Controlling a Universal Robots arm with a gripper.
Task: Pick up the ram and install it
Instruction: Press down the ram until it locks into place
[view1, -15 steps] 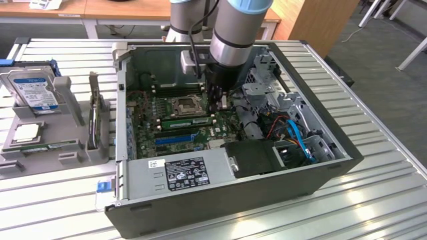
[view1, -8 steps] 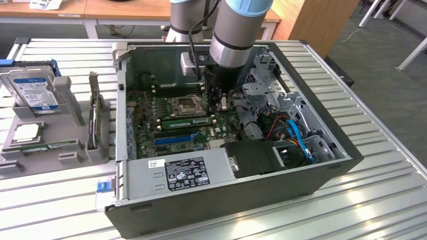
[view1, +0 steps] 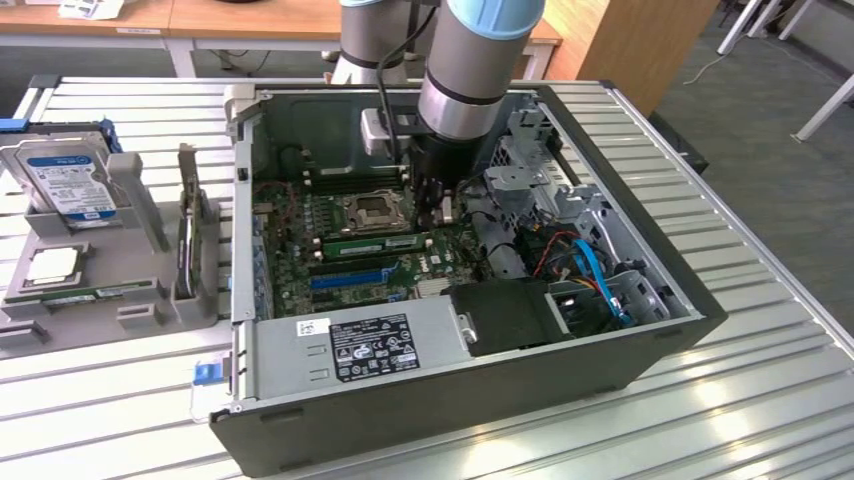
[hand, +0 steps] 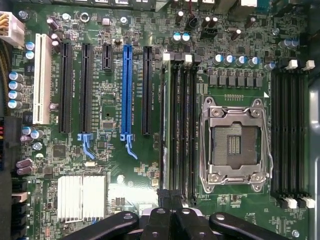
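The arm reaches down into the open computer case (view1: 641, 330) on the worktop (view1: 747, 420). Its claw (view1: 438, 212) is closed, right at one end of the ram (view1: 374, 243), which sits in a slot beside the empty chip socket (hand: 235, 145).

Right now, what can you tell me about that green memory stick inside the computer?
The ram is a long, thin green board standing on edge in a black slot beside the metal processor socket, inside the open case. The shut gripper sits at its end toward the exterior view's right; whether they touch is unclear.
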